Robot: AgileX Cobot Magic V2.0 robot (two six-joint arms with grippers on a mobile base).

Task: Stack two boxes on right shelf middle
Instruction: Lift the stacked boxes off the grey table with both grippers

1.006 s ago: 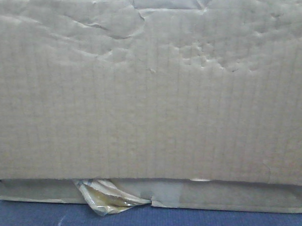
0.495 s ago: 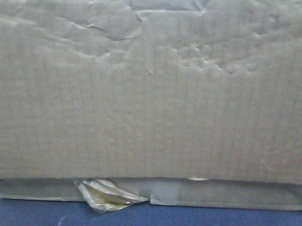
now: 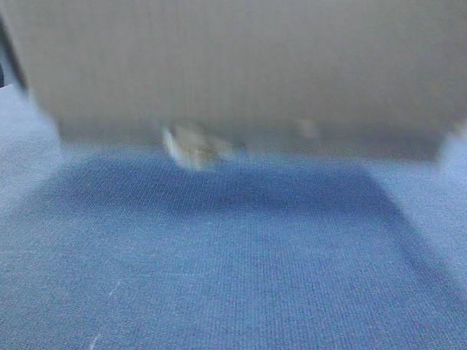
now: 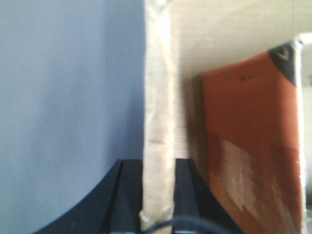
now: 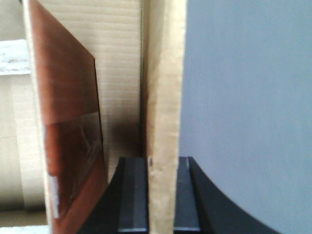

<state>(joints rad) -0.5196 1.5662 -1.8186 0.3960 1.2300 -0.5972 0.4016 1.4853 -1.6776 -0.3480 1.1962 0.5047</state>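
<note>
1. Nearest the left wrist camera, the left gripper (image 4: 157, 170) is seen from behind. Its black fingers (image 4: 127, 195) are pressed against either side of an upright, pale edge of the cardboard box (image 4: 157, 97), so that the edge is clamped between them.
2. Beyond that edge, blue cloth (image 4: 68, 97) is seen on one side. On the other side, a bare cardboard wall is seen, with an orange-brown panel (image 4: 248, 156) just beside it; pale tape patches are visible on the panel.
3. Nearest the right wrist camera, the right gripper (image 5: 163, 165) is closed in the same way. An upright cardboard edge of the box is gripped between its two black fingers (image 5: 132, 195), with no gap visible.
4. Past this edge, corrugated cardboard and a reddish-brown panel (image 5: 68, 126) are seen on one side and blue cloth on the other.
5. In the front view, which is heavily blurred, the foreground is filled by the blue cloth.
6. Farther back, a dark shadow (image 3: 218, 190) is cast on the cloth.
7. Farthest, the box fills the upper part of the view above the shadow, its lower edge apparently clear of the cloth. A scrap of peeling tape (image 3: 192, 147) hangs from that edge. Whether one box or two are shown cannot be told through the blur.
</note>
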